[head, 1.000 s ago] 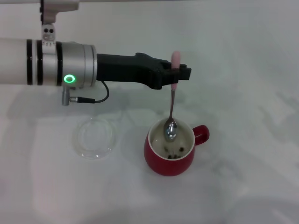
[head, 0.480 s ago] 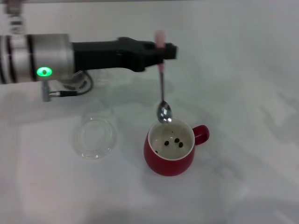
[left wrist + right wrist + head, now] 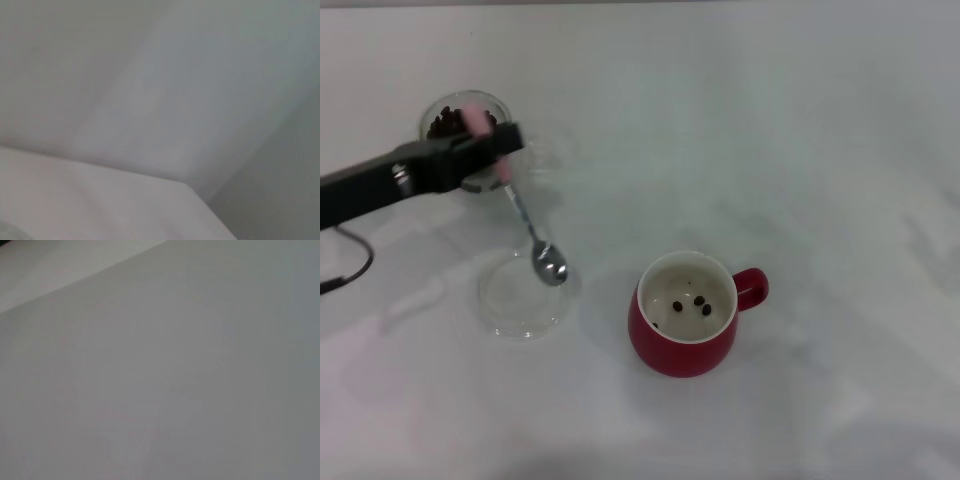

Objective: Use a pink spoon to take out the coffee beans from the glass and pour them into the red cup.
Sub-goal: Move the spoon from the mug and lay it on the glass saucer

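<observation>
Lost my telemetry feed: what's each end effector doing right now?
Left end effector: closed on the pink spoon, whose bowl hangs over the clear dish.
Right end effector: not in view.

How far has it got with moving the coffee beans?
A few coffee beans already lie in the red cup. The left gripper holds the pink spoon, its bowl hanging over a clear dish near the glass, which holds plenty more beans to scoop.
</observation>
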